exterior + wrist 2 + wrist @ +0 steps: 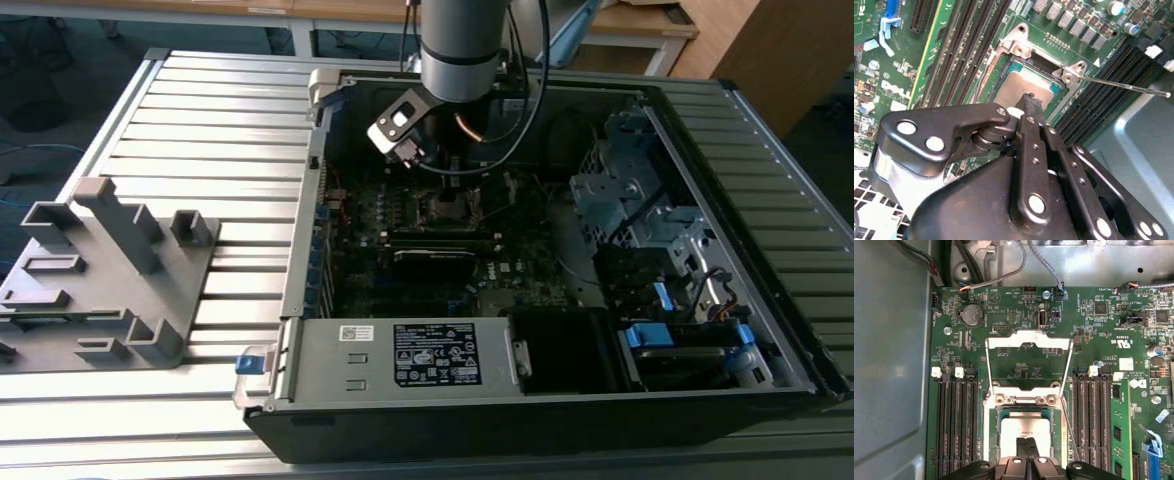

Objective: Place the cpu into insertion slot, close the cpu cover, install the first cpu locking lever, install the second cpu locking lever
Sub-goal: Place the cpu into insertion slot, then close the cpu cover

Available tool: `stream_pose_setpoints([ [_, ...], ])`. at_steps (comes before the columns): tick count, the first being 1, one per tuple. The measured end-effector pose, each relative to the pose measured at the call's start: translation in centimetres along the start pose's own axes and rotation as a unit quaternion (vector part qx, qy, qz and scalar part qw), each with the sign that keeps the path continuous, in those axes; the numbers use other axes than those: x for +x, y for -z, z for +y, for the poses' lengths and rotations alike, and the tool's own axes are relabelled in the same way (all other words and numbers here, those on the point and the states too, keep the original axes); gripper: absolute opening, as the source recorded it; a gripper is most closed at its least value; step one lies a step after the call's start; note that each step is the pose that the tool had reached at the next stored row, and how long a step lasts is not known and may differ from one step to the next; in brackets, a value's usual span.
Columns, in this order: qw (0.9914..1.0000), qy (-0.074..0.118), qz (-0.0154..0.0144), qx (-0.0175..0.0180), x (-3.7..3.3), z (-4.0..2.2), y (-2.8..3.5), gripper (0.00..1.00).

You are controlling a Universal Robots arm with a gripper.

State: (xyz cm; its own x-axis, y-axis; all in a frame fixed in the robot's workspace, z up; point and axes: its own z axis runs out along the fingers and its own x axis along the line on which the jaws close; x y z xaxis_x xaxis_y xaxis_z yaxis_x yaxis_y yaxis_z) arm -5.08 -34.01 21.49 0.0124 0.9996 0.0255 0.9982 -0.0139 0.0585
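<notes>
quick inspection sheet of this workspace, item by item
surface: slatted metal table carrying an open computer case
job's things: cpu lies in the insertion slot; cpu cover raised open; one locking lever swung out, unlatched
clutter: grey fixture on the table, at the exterior view's left
grippers: gripper shut, tips at the cpu's top
cables: grey cables run to the motherboard's edge
surroundings: wooden desks beyond the table

The cpu [1023,427] is showing a dull grey metal top, and the cover [1028,340] is gleaming as bare silver metal. The gripper [1029,105] is presenting smooth, semi-gloss black links with shiny silver rivets. The board [1104,340] is looking matt green, and the table [200,130] is showing ribbed pale grey metal.
</notes>
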Motion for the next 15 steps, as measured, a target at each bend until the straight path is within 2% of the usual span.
stream_pose_setpoints([
  [15, 1.00000, 0.000, -0.0003, 0.0002, 0.00, 0.01, 0.29, 0.11],
])
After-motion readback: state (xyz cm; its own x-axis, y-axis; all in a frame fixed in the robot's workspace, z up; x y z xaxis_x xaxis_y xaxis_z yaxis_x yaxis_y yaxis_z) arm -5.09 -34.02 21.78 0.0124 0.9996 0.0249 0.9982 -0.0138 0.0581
